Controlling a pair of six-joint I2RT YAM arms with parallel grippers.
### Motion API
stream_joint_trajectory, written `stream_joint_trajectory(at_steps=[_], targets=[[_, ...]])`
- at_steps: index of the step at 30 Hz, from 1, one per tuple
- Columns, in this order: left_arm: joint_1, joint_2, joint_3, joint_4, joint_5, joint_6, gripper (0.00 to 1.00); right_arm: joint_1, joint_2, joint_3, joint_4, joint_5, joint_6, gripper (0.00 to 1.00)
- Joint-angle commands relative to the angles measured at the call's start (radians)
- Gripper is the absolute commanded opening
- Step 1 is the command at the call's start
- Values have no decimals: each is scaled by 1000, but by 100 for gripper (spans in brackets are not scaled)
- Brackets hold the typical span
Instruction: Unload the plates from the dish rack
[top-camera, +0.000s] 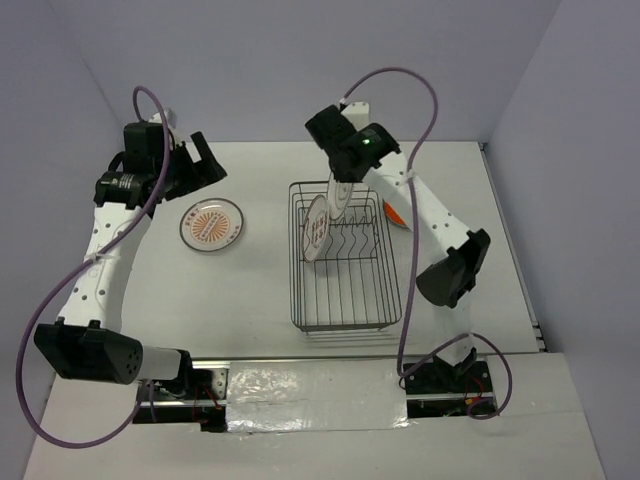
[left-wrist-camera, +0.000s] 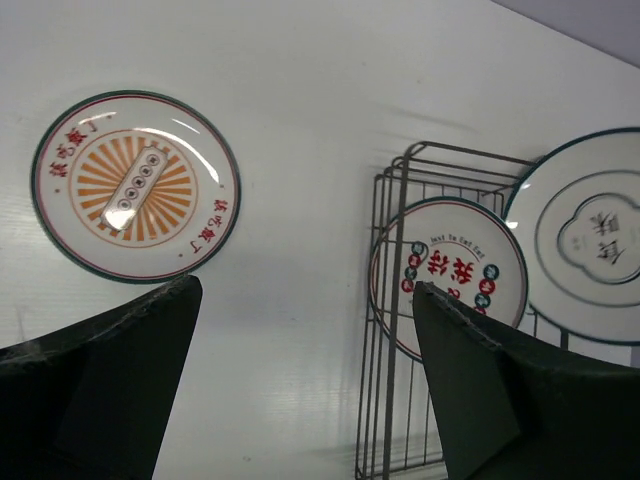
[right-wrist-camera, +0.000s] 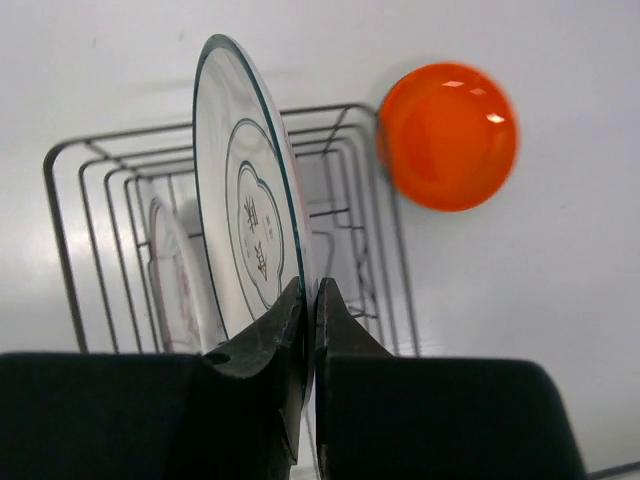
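Rectangular dark wire dish rack (top-camera: 345, 290) sits mid-table, with a glossy white round plate with red characters (left-wrist-camera: 447, 272) standing on edge at its far end. Beside that plate the right gripper (right-wrist-camera: 312, 300) pinches tight on the rim of an upright white teal-edged plate (right-wrist-camera: 245, 220), whose upper edge is hidden by the fingers. A plain orange round plate (right-wrist-camera: 447, 135) lies flat just right of the rack, mostly hidden by the arm in the top view; left of the rack the left gripper (left-wrist-camera: 308, 288) hangs spread wide, holding nothing, near a white orange-sunburst plate (left-wrist-camera: 135, 185) lying flat.

Robotics lab cell: left arm (top-camera: 100, 270) and right arm (top-camera: 430, 215) bolted at the white table's (top-camera: 250, 300) near edge, bare lilac walls (top-camera: 300, 70) behind.
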Motion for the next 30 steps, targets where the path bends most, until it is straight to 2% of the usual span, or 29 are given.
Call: stream_joint_trajectory(at_steps=[1,5,6,7,8,9,10,11,12,13,16,17,18,20,22,23,25,26,27,28,29,30], targets=[[-15,21,46,4,76,41,100,-58,-118,52,-163,159,-45,0],[-18,32,38,85,247,45,100,-132,-222,27,-153,207,-56,0],[-20,33,29,122,397,35,100,-144,-274,9,-87,146,-92,0],[-26,36,3,212,479,23,99,-150,-311,-19,-28,76,-132,0],[-33,36,-9,256,593,-15,99,-176,-355,-128,66,-180,-187,0],[-42,38,-23,311,677,-41,99,-199,-459,-195,255,-348,-251,0],[-53,35,-79,498,758,-85,99,-221,-507,-258,340,-520,-255,0],[-58,33,-110,588,815,-209,100,-263,-549,-380,425,-680,-244,0],[-62,35,-158,674,893,-272,100,-276,-605,-431,567,-930,-205,0],[-67,35,-170,796,910,-341,99,-284,-620,-494,615,-1006,-186,0],[-85,52,-117,712,868,-290,100,-288,-626,-542,740,-1173,-122,0],[-92,59,-91,586,849,-220,100,-287,-621,-568,764,-1204,-99,0],[-102,78,-48,531,813,-184,99,-285,-620,-588,831,-1258,-53,0],[-109,95,-28,428,791,-124,96,-282,-611,-628,918,-1290,16,0],[-109,101,-48,425,808,-120,91,-267,-594,-632,936,-1287,32,0],[-109,98,-65,431,815,-132,82,-261,-588,-629,939,-1277,32,0],[-109,79,-117,488,817,-161,57,-255,-581,-637,952,-1272,38,0],[-107,76,-124,463,805,-153,25,-255,-583,-658,981,-1272,52,0],[-109,79,-115,424,780,-137,11,-255,-584,-668,984,-1264,55,6],[-107,84,-102,370,697,-89,0,-255,-584,-674,973,-1246,53,19],[-105,87,-71,307,629,-74,0,-255,-578,-669,909,-1170,43,65],[-95,86,-62,199,545,-66,0,-255,-571,-656,844,-1095,33,88]])
